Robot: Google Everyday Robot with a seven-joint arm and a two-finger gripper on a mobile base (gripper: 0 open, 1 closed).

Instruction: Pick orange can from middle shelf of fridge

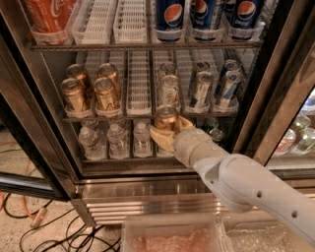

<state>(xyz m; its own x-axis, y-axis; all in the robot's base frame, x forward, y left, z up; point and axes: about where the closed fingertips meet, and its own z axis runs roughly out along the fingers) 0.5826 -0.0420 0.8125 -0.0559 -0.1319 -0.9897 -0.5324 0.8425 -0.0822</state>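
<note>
My gripper (168, 132) is shut on an orange can (166, 117) and holds it upright in front of the middle shelf's (139, 114) front edge, outside its lane. Several more orange cans (106, 92) stand in the left lanes of that shelf. A silver-white can (170, 91) stands in the lane behind the held can, and slim blue-and-silver cans (202, 88) stand to its right. My white arm (246, 189) reaches in from the lower right. The fridge (34, 113) stands open, with its ribbed steel base (138, 203) below.
Pepsi bottles (172, 17) and a red Coca-Cola bottle (47, 15) stand on the top rack. Small water bottles (115, 140) stand on the rack below the gripper. The dark door frame (285, 103) is at right. Cables (44, 231) lie on the floor. A bin (172, 236) sits below.
</note>
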